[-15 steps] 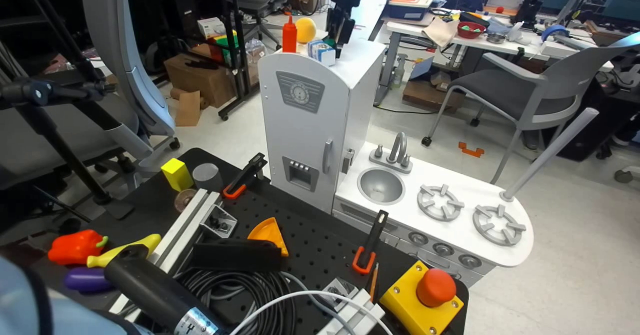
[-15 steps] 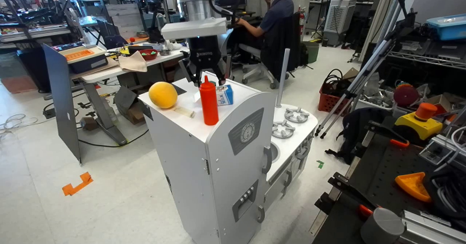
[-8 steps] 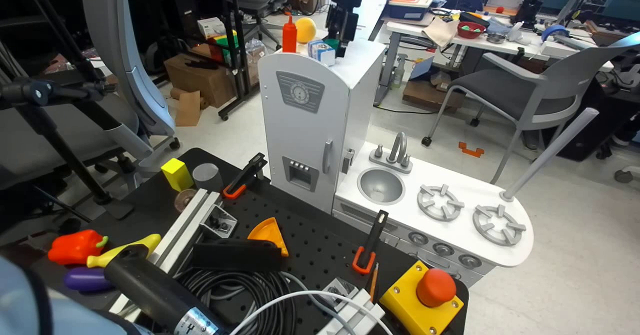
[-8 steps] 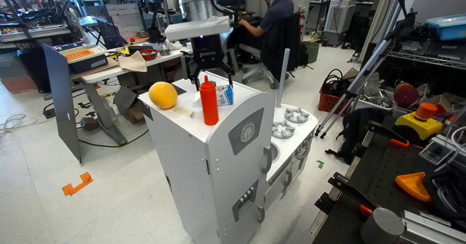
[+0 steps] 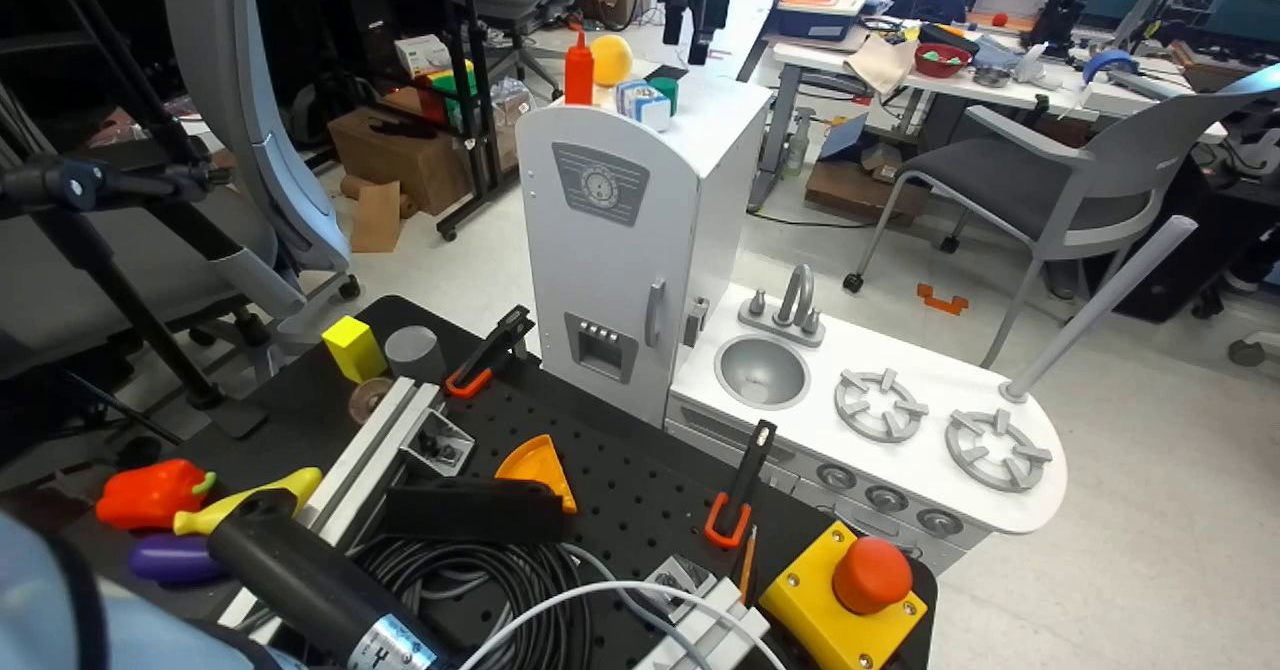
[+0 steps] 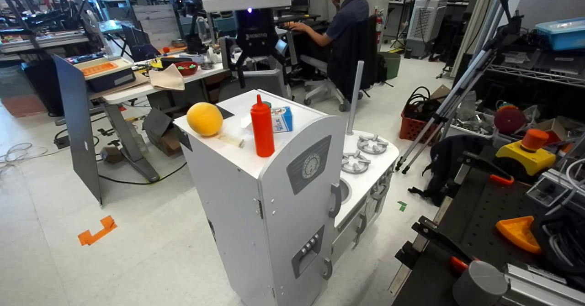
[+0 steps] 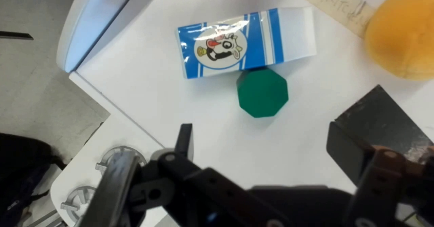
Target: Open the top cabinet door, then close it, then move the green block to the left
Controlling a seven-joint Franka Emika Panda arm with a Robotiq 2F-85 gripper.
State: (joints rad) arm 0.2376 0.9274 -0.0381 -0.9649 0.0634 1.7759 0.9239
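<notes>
Red and glossy, a toy pepper [image 5: 155,495] is lying at the far left in an exterior view, with a purple eggplant [image 5: 170,560] and a yellow banana [image 5: 215,513] resting just beside it. Farther right, a yellow block [image 5: 352,350] and a grey cylinder [image 5: 415,353] are sitting side by side on the black table [image 5: 640,480], and an orange wedge [image 5: 535,460] is lying nearer its middle. Beyond the table, a tall pale cabinet [image 5: 725,210] is standing, the cabinet door [image 5: 610,260] sitting flush and a grey handle [image 5: 654,315] showing near the door's right edge. On top of it, again from the left, a red bottle [image 5: 579,75] is standing upright, a yellow ball [image 5: 611,60] is resting behind it, and a blue-and-white milk carton [image 5: 643,105] is lying on its side. The green block [image 7: 263,93] is sitting on the same top, just behind the carton; whether the two are touching, I am not able to tell. Higher up and a little farther right, the gripper [image 7: 260,137] is hovering apart from the green block, its jaws standing widely spread. Right of the cabinet, a silver sink [image 5: 762,380] is sitting in a white counter [image 5: 840,345]. At the table's right corner, a red button [image 5: 872,575] is topping a yellow box [image 5: 815,605], while two grey burners [image 5: 910,408] are lying farther along the counter. Farthest right, a grey chair [image 5: 1030,155] is standing behind the counter.
</notes>
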